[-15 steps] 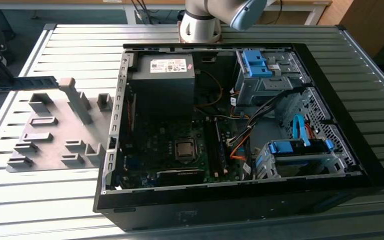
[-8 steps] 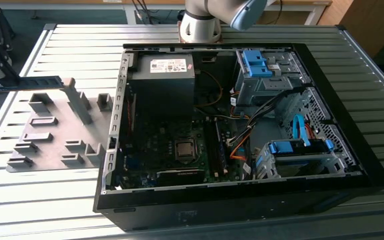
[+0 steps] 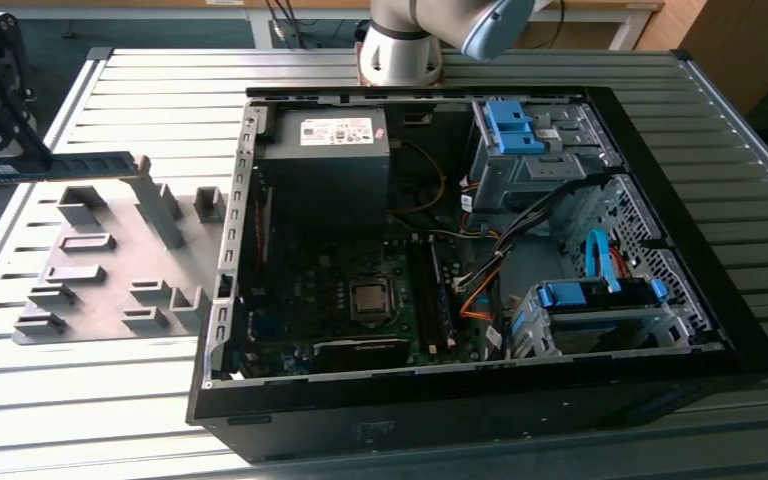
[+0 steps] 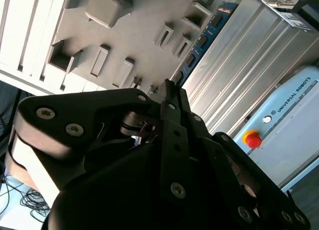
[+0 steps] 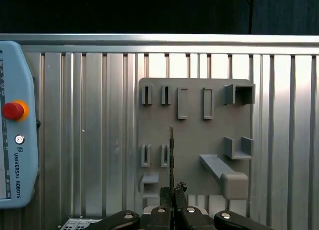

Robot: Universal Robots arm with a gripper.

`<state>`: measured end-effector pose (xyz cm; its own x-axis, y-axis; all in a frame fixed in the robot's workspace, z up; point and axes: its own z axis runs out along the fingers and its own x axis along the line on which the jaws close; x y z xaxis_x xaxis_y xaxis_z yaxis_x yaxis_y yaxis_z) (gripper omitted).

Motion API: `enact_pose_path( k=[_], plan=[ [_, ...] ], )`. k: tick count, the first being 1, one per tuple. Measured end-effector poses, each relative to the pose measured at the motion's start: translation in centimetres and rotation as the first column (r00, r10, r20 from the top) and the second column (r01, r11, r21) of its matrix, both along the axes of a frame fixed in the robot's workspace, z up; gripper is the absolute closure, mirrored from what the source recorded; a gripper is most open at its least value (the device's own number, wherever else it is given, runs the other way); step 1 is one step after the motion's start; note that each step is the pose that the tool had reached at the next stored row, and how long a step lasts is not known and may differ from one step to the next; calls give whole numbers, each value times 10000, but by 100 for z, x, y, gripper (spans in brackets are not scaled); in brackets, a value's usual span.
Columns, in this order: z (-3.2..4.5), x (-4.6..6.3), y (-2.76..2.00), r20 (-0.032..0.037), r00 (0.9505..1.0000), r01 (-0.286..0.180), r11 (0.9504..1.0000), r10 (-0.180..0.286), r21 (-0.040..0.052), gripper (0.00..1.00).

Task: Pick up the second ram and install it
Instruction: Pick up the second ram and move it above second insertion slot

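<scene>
The second ram [image 3: 71, 166], a long blue-green stick with dark chips, hangs level in the air over the far edge of the grey fixture plate [image 3: 117, 270] at the exterior view's left. My black gripper [image 3: 31, 162] is shut on the middle of it. In the first wrist view the second ram [image 5: 171, 152] appears edge-on, sticking out from between my gripper [image 5: 172, 191] over the plate [image 5: 194, 135]. In the second wrist view the second ram [image 4: 199, 43] runs out beyond my gripper [image 4: 168, 88].
An open black computer case [image 3: 704, 300] lies flat at the exterior view's right, with the motherboard and its long black memory slots [image 3: 435, 300] inside. The fixture plate carries several raised grey blocks [image 3: 160, 205]. A pale blue teach pendant [image 5: 15, 130] lies on the slatted metal table [image 3: 104, 400].
</scene>
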<state>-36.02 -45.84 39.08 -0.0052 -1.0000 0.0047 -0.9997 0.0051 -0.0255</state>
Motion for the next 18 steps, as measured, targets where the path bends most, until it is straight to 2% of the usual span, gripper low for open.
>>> enact_pose_path(
  k=[18],
  plan=[
    [0, 233, 0, -1, 10000, 0, 10000, 0, 0, 86]
  ],
)
